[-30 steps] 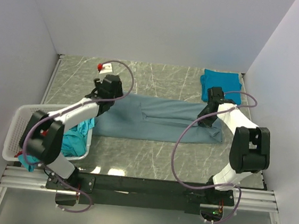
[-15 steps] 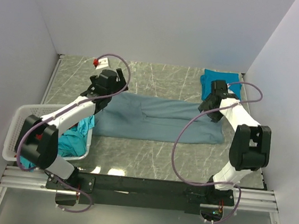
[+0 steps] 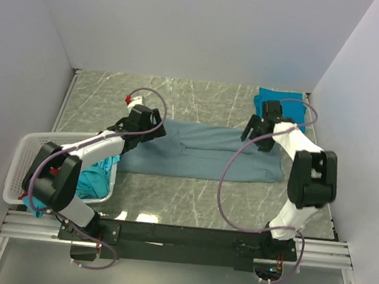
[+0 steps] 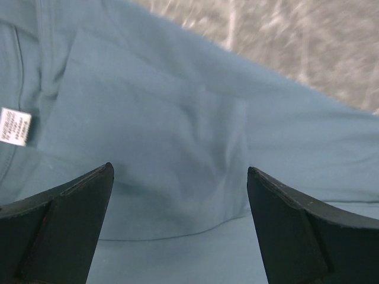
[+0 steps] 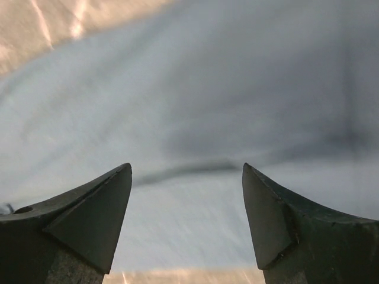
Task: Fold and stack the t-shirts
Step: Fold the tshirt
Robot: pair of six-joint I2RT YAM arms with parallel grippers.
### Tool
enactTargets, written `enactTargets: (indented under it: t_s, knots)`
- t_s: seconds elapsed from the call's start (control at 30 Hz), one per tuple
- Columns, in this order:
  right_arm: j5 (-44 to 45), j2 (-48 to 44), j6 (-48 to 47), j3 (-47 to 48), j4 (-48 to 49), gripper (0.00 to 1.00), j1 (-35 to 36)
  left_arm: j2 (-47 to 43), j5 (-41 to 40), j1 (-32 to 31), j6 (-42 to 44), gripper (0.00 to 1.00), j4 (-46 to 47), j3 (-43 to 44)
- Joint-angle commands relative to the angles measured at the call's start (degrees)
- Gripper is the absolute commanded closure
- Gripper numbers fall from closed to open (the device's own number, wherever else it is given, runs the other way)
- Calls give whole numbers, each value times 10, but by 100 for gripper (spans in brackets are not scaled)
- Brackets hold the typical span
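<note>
a white laundry basket (image 3: 19,165) sits at the left with a turquoise shirt (image 3: 94,181) bunched inside. the left end effector (image 3: 156,126) hangs over the left end of the large grey-blue trousers (image 3: 201,155), fingers spread wide and gripping nothing; a white label (image 4: 13,126) shows on the cloth below it. the trousers lie folded in a long band across the marbled table (image 3: 201,96). the right end effector (image 3: 254,141) hovers over their right end, fingers apart and empty. a folded teal shirt (image 3: 285,101) rests in the far right corner.

Plain white walls (image 3: 188,26) enclose a grey marble-patterned table (image 3: 191,193) under even light.
</note>
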Motion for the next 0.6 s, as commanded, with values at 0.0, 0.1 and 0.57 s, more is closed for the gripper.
enactTargets:
  t_s: [0.0, 0.1, 0.57]
  knots:
    - [-24, 73, -34, 73, 22, 18, 16, 49, 19, -2, -20, 1, 8, 12]
    - [-38, 117, -32, 102, 16, 18, 22, 108, 11, -1, -11, 1, 8, 45]
    - [-81, -3, 7, -117, 38, 16, 97, 406, 10, 4, 46, 1, -62, 399]
